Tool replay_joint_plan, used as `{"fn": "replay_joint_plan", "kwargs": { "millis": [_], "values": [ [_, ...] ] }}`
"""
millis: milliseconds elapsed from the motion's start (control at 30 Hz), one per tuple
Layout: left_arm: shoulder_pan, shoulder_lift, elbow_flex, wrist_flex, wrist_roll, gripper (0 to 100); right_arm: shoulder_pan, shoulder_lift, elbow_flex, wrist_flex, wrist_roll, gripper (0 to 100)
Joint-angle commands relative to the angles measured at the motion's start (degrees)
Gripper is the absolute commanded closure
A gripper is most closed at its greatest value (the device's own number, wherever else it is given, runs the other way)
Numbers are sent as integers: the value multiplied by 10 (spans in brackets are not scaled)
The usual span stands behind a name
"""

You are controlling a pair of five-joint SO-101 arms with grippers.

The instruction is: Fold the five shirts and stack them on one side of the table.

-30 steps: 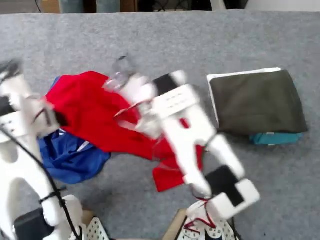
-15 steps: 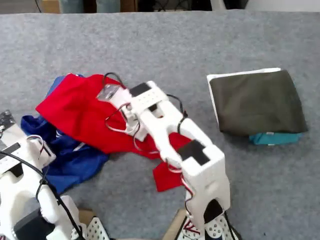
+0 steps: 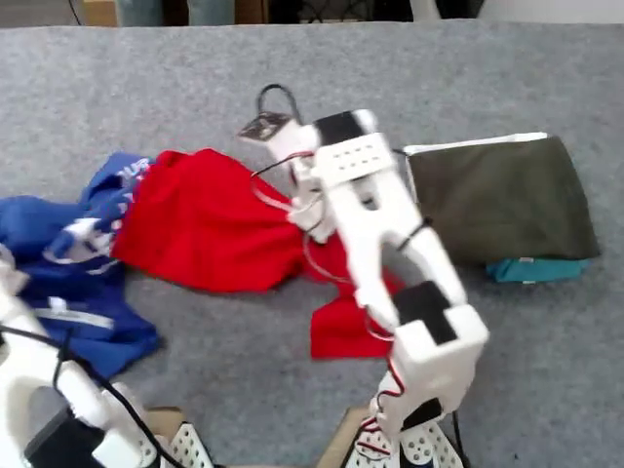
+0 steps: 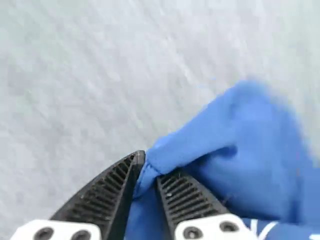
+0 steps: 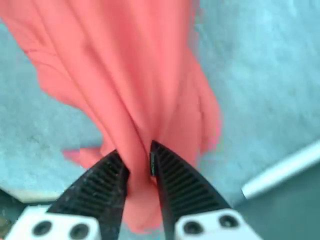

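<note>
A red shirt (image 3: 210, 229) lies crumpled at the middle of the grey table (image 3: 439, 78). My right gripper (image 5: 137, 160) is shut on a bunched fold of the red shirt (image 5: 125, 65), and the white right arm (image 3: 380, 224) stretches over the shirt's right part. A blue shirt (image 3: 68, 263) with white trim lies spread at the left, touching the red one's left edge. My left gripper (image 4: 147, 167) is shut on a corner of the blue shirt (image 4: 240, 145), just above the table. At the right, a folded dark olive shirt (image 3: 502, 195) tops a stack.
Under the olive shirt a white layer (image 3: 468, 144) and a teal one (image 3: 536, 268) peek out. The stack's dark side (image 5: 295, 200) lies close beside my right gripper. The arms' bases (image 3: 409, 439) stand at the front edge. Bare table stretches along the back.
The right gripper has closed on the red shirt. The left arm has pulled the blue shirt left, out from under the red one.
</note>
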Motion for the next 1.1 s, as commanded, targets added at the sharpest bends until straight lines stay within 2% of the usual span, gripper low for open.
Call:
{"fn": "replay_joint_plan", "kwargs": {
  "millis": [0,200,367,500,600,700,800,933,1067],
  "values": [
    [-56,18,-95,-34,4,970,68,-53,-24,36,53,984],
    [-110,135,-219,-38,4,970,176,-64,-24,38,127,984],
    [-141,224,-311,-37,4,968,183,-63,-2,36,142,974],
    [-153,244,-356,6,-1,953,156,-67,-8,36,142,795],
    [-152,244,-383,86,-1,853,119,-67,-39,36,115,661],
    [-151,244,-401,166,-1,755,62,-65,-94,36,66,616],
    [-137,244,-413,233,-4,744,-13,-62,-149,29,15,641],
    [-98,244,-415,318,-61,743,-140,-35,-164,-21,-35,715],
    [-98,245,-409,338,-82,743,-248,58,-170,-81,-58,819]
  ]
}}
